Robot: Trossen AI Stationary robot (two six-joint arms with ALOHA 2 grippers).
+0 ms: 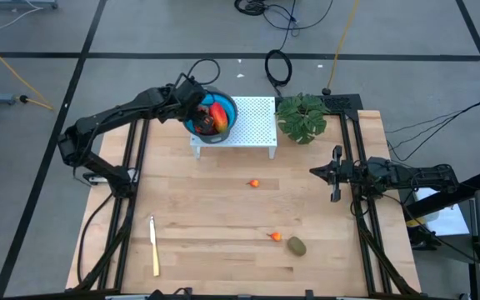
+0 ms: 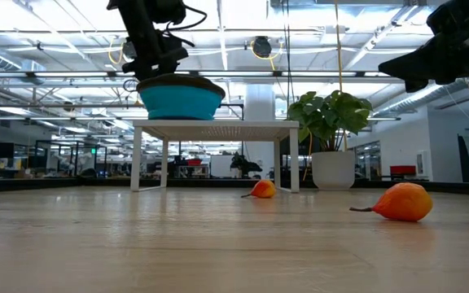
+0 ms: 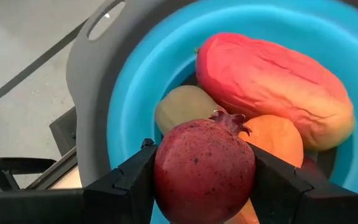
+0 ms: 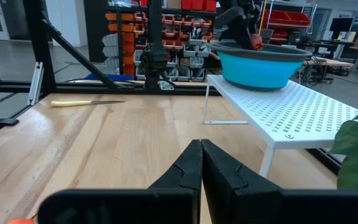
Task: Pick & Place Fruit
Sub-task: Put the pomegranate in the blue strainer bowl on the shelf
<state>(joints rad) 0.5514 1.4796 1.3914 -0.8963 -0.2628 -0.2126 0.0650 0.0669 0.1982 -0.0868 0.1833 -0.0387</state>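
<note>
Wooden table (image 1: 223,217) planks fill the middle of the high view, with a white perforated stand (image 1: 252,125) at the upper centre and a plant (image 1: 304,117) just to its right. On the stand's left end sits a blue bowl (image 1: 223,112). The left end effector (image 1: 200,108) hangs over the bowl, its fingers (image 3: 129,180) clamped on a dark red ball (image 3: 204,171), held just above the fruit already inside. In the left wrist view the bowl holds an oblong red-orange piece (image 3: 272,81), an olive oval (image 3: 182,106) and an orange piece (image 3: 278,137).

Three pieces lie on the table: a tiny orange one (image 1: 254,183) at the centre, another orange one (image 1: 276,237) lower down, and an olive-brown oval (image 1: 297,247) just beside it to the lower right. A knife (image 1: 153,244) lies at the lower left, well apart from the fruit.

The right end effector (image 1: 337,173) waits at the right side of the frame, near the table's edge below the plant, fingers pressed together and empty.
</note>
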